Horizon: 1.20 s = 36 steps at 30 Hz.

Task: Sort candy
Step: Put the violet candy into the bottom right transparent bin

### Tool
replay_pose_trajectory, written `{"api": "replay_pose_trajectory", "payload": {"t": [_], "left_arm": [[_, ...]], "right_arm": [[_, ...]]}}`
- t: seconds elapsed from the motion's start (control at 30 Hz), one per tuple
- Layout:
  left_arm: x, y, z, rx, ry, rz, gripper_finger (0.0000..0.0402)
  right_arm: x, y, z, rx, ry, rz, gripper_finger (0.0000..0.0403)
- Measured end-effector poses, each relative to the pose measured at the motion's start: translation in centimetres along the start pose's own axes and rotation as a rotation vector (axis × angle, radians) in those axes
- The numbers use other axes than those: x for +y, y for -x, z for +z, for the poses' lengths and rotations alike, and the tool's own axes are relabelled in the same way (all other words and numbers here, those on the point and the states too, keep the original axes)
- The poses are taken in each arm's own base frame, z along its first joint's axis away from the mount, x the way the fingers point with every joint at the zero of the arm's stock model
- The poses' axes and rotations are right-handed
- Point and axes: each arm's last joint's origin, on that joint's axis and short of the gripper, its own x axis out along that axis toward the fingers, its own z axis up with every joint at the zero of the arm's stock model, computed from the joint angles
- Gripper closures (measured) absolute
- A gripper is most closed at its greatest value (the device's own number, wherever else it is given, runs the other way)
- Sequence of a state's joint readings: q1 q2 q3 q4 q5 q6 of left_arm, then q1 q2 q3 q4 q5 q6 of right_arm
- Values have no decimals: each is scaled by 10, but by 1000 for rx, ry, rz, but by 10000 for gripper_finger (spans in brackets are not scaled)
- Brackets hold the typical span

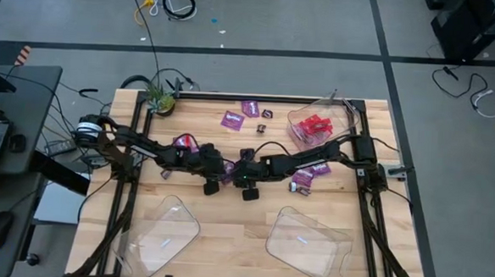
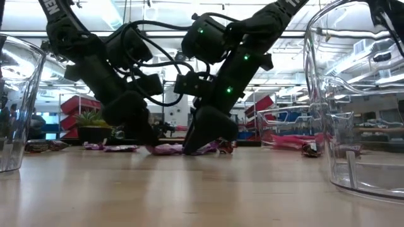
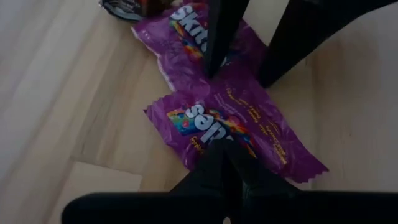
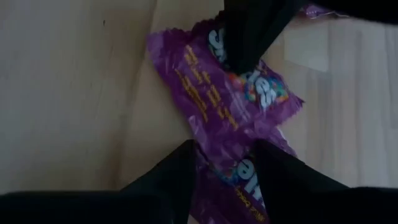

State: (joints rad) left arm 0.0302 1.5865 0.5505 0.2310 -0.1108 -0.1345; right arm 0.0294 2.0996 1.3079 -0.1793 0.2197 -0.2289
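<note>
Two flat purple candy packets lie overlapping on the wood at the table's middle: one [image 3: 249,134] under my left gripper, the other [image 4: 233,177] under my right. My left gripper [image 3: 219,148], also seen from above [image 1: 216,172], points down with its fingers shut on the first packet. My right gripper [image 4: 229,163], in the high view [image 1: 244,174], stands partly open with both fingertips on the second packet [image 3: 186,37]. More purple packets [image 1: 231,119] lie farther back. Red packets [image 1: 314,125] sit in a clear tray. My left gripper has its shut fingertips [image 3: 214,155] on the middle of the packet's printed face [image 3: 205,121], coming from above and slanting. The packet lies flat on the table. Whether a crease of wrapper is pinched or only pressed, the fingers hide. My right gripper's two fingertips [image 4: 186,163] come down from above onto the second packet's face [image 4: 214,177], spread apart. The packet lies on the table, partly under the first one.
Two clear trays stand near the table's near edge [image 1: 168,232] [image 1: 310,242], and a third [image 1: 338,118] holds the red packets at the far right. A small plant [image 1: 160,102] stands at the far left corner. Loose packets [image 1: 305,174] and a dark piece [image 1: 267,114] lie about.
</note>
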Motion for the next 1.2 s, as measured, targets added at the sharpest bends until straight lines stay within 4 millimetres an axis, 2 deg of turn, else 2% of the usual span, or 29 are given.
{"api": "replay_pose_trajectory", "payload": {"t": [0.2, 0.43, 0.63, 0.77, 0.87, 1.07, 1.2], "left_arm": [[0, 1, 1, -8, 5, -3, 401], [-2, 3, 4, -36, 4, -26, 401], [-1, 23, 19, -140, -9, -2, 401], [0, 41, 30, -219, -20, -3, 400], [2, 56, 35, -256, -22, 35, 399], [5, 82, 45, -359, -44, 93, 399], [6, 91, 48, -391, -44, 94, 399]], "right_arm": [[-1, -1, 0, -4, 8, -1, 295], [0, -1, -1, 0, 39, 19, 394], [2, 9, 2, 2, 46, 41, 402], [2, 32, 11, -32, 49, 45, 403], [1, 57, 18, -64, 43, 46, 403], [0, 118, 28, -115, -8, 52, 403], [2, 158, 29, -151, -106, 74, 403]]}}
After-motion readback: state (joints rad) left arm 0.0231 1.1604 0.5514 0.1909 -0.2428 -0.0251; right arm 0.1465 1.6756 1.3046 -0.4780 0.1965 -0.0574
